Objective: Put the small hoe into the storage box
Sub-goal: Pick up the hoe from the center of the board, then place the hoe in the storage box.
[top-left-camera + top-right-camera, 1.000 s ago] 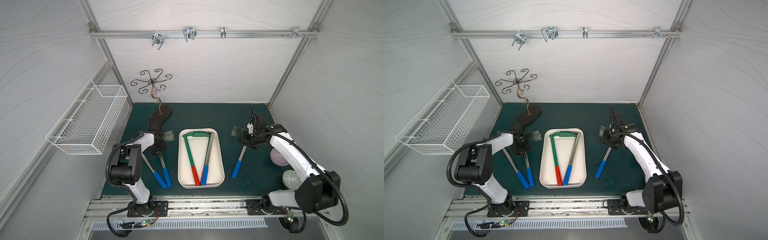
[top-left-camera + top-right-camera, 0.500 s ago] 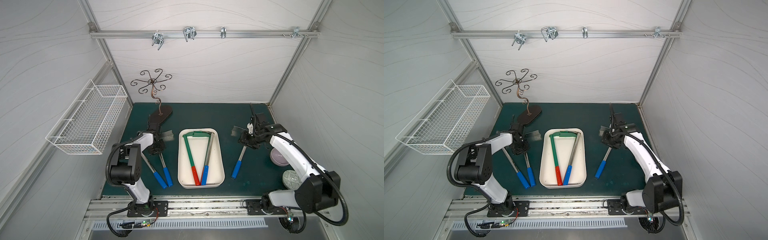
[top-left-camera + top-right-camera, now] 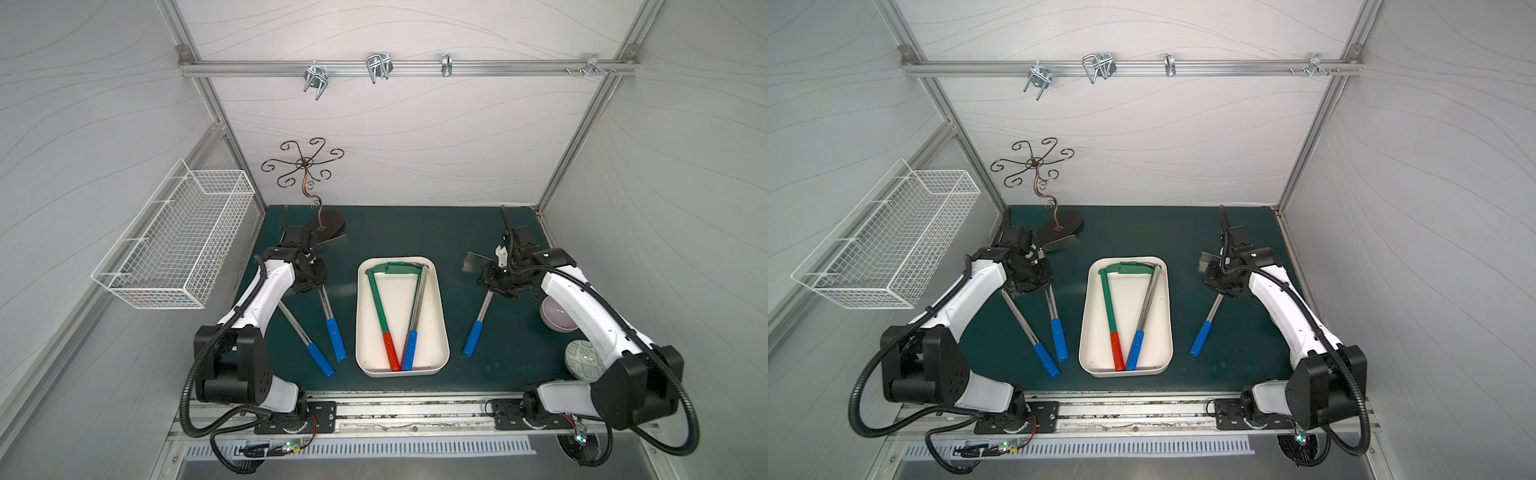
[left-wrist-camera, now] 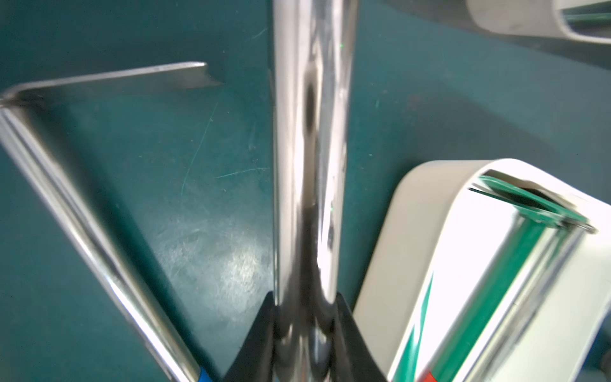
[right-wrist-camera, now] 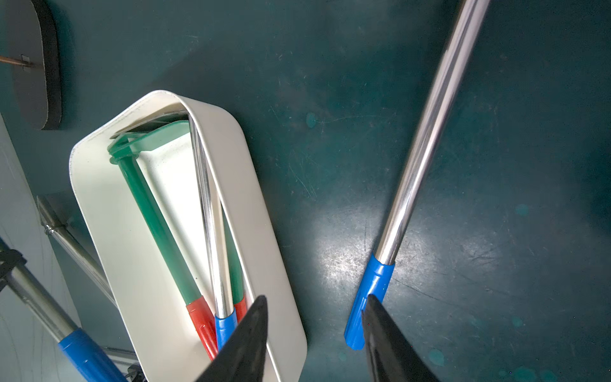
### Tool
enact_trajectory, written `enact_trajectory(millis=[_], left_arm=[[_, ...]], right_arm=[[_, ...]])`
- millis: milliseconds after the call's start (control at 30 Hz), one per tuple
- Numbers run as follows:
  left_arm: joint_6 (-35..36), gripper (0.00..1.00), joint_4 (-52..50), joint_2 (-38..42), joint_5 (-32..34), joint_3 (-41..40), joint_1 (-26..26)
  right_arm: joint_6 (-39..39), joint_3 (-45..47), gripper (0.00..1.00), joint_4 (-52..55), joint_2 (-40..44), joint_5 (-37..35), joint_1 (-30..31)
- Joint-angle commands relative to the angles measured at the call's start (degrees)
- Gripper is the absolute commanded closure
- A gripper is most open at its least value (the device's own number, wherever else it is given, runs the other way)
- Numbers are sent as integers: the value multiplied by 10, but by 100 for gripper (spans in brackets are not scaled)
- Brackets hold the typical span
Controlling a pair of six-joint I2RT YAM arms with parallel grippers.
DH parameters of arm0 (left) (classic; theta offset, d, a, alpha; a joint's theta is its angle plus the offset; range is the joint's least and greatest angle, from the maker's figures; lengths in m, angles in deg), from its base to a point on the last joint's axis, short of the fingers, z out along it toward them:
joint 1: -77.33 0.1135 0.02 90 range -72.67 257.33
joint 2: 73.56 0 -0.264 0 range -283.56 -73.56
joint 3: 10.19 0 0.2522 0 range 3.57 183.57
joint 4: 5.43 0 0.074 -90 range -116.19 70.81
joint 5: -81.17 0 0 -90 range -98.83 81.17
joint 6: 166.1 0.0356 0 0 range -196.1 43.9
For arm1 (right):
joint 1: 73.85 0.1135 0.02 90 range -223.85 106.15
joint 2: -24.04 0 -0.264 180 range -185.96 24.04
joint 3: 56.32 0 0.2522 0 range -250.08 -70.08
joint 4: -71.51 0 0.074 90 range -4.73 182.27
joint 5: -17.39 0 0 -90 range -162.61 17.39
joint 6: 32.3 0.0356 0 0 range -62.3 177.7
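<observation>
In a top view: left gripper (image 3: 309,279) clamped on the steel shaft of a blue-handled small hoe (image 3: 328,309), just outside the storage box (image 3: 360,332) on the left arm's side. The forearm is raised and stretched forward, gripping far from the handle, likely to keep the head's weight close. Left wrist: shaft pinched between both fingers (image 4: 256,344). Right wrist: right gripper (image 5: 315,297) jaws apart and empty, poised beside a second hoe (image 5: 423,139).

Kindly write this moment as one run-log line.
left pincer: shut on hoe | right pincer: open, empty | hoe: outside storage box
</observation>
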Motion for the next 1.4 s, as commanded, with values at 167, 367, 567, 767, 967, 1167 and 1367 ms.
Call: enact_trajectory(millis=[167,367,567,767,967,1167,1367], left_arm=[[-34,100,-93,12,3,89,-104],[-91,100,-78,-48,17,146,-199],[-122,100,-42,-129,10,177,-244],[-144,100,-4,-174,0,174,-247],[-156,100,4,-193,3,163,-247],[-155,100,-1,-212,6,159,-247],[-148,100,-11,-214,11,156,-247]], right_arm=[[-9,-5,52,17,16,-13,-3],[-17,-3,52,24,21,-19,-3],[-20,7,52,24,32,-15,-4],[-26,9,52,25,30,-14,-5],[-27,10,52,25,27,-12,-6],[-27,11,52,22,24,-9,-7],[-30,12,52,25,25,-12,-6]])
